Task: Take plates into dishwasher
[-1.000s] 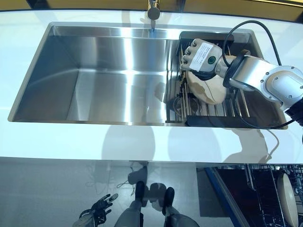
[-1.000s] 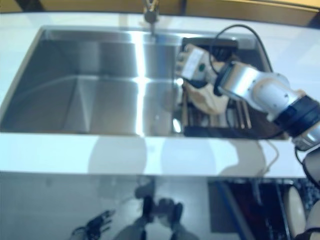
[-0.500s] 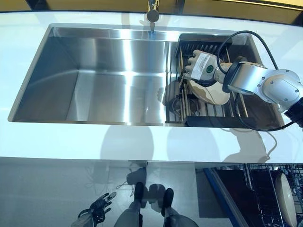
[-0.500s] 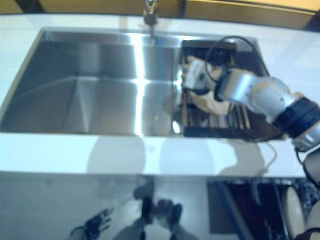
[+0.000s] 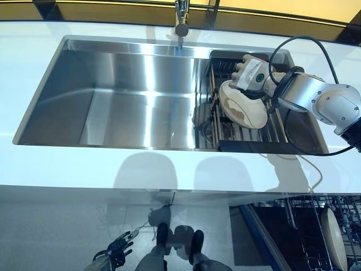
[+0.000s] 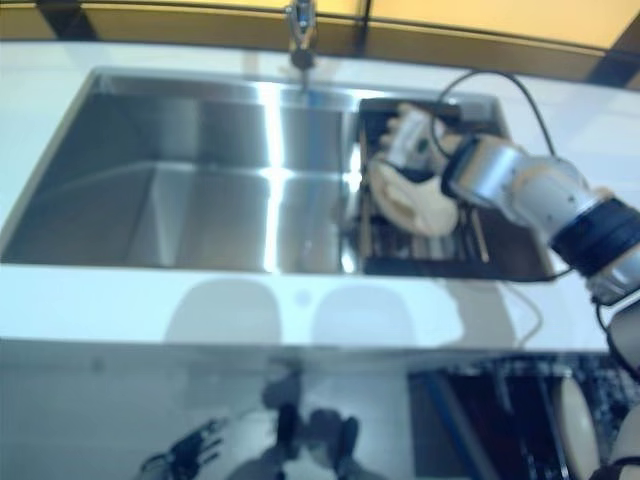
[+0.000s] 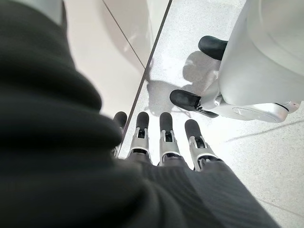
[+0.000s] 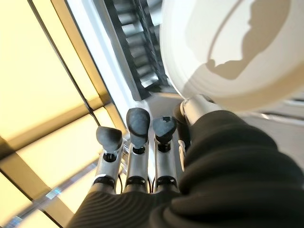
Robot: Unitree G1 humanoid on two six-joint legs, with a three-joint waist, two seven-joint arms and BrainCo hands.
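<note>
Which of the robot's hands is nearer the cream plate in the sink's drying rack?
Right. The right hand is at the cream plate in the drying rack, against its far rim. The left hand hangs far off, low beside the robot over the floor.

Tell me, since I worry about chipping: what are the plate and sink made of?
Plate: likely glazed ceramic; cream, smooth, with a soft sheen, though it could be melamine. Sink: brushed stainless steel, with bright streaked reflections. The right hand is at the plate's rim.
</note>
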